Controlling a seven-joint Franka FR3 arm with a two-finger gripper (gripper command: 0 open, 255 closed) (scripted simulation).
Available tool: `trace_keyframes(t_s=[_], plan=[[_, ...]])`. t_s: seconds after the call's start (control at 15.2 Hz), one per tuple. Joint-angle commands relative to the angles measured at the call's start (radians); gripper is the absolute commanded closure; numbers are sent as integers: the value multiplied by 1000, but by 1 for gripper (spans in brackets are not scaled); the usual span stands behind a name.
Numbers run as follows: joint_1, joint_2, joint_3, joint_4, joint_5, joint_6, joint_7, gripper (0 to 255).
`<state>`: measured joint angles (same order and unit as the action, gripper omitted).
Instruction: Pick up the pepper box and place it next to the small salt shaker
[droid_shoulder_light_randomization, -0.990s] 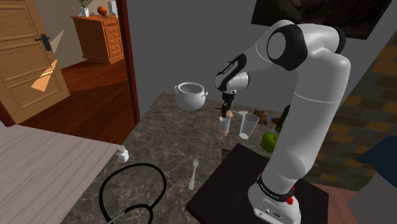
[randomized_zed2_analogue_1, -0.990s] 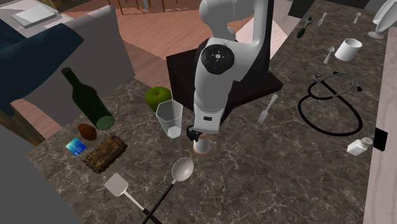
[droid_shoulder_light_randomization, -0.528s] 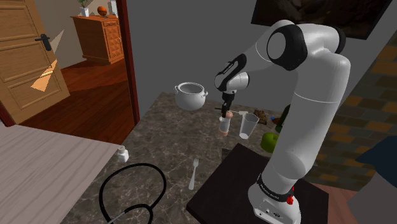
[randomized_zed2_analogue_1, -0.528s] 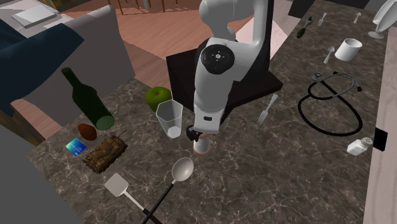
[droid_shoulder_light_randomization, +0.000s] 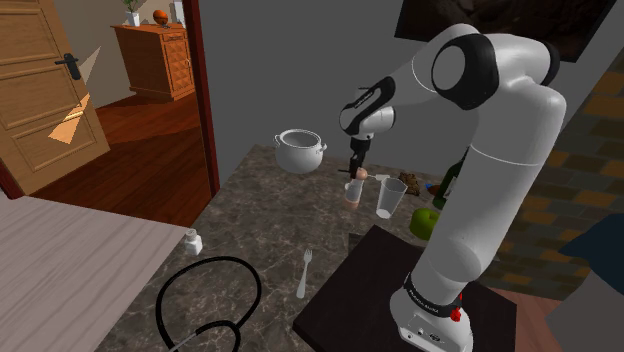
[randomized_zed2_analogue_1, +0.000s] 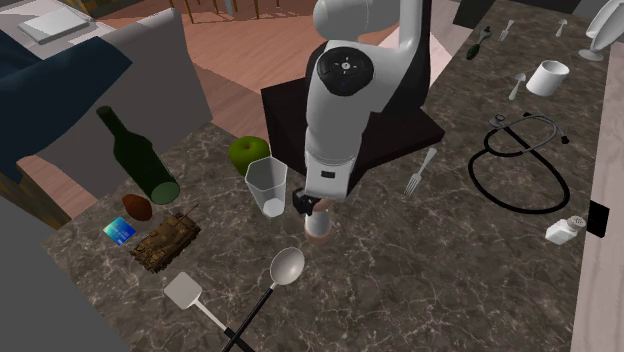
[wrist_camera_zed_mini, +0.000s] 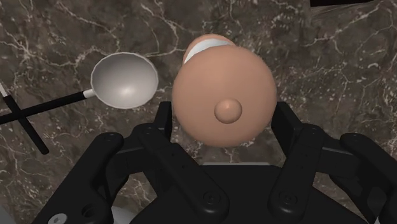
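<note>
The pepper box is a tan, round-topped mill with a white band, upright by a clear glass. My gripper is shut on its top, and it seems to hang just above the dark marble counter. From above, the black fingers clasp the domed cap of the pepper box on both sides, with my gripper centred over it. Across the counter the pepper box shows under my gripper. The small white salt shaker stands far off near the counter's edge, the same salt shaker beside a black hose loop.
A clear glass and green apple stand close to the pepper box. A ladle lies just beyond it. A fork and black looped hose lie between it and the shaker. A white pot sits at the back.
The arm has risen a little and the pepper box has gone up with the gripper, shifting slightly. The grip is unchanged.
</note>
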<state>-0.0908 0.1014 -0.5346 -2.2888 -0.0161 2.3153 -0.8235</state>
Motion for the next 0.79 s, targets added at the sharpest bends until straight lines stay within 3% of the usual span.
trace_keyframes(t_s=[0.0,0.73], plan=[[1,-22,-3,7,-15,-26,7,255],[8,-122,-3,66,-72,-174,44,255]])
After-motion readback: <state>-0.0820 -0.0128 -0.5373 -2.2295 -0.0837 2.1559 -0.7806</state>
